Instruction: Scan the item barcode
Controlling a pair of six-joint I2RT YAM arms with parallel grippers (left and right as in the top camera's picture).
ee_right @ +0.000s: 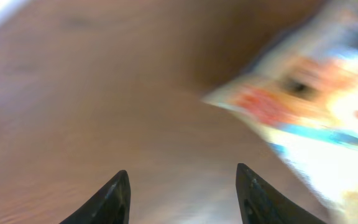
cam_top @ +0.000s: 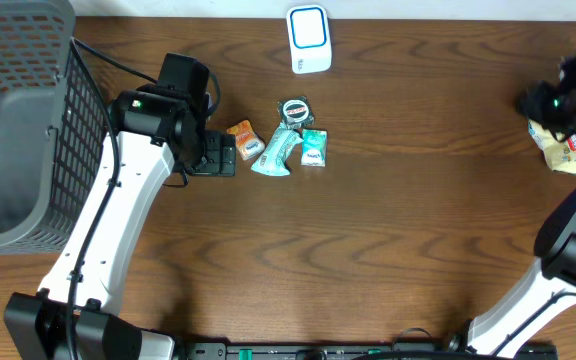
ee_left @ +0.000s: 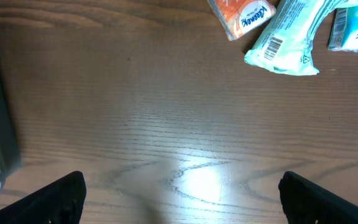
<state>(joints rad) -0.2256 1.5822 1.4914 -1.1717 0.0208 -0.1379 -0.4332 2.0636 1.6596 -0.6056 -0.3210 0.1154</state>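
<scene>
1. Left gripper [ee_left: 180, 190] sits closest to the lens at the bottom edge, claw spread wide over bare table [ee_left: 166, 112], pinching nothing.
2. Right gripper [ee_right: 182, 186] is parted too and empty, with a blurred snack bag [ee_right: 316, 112] at frame right.
3. I take the pouch [ee_left: 284, 37] as my item. It lies upper right in the left wrist view, against an orange packet [ee_left: 241, 15]. Its long axis runs upper right to lower left, with the barcode [ee_left: 272, 46] face up at the lower-left end.
4. My worry is that a sloppy pinch drags the orange neighbour along or covers the barcode, so the scanner [cam_top: 309, 40] at top centre reads nothing.
</scene>
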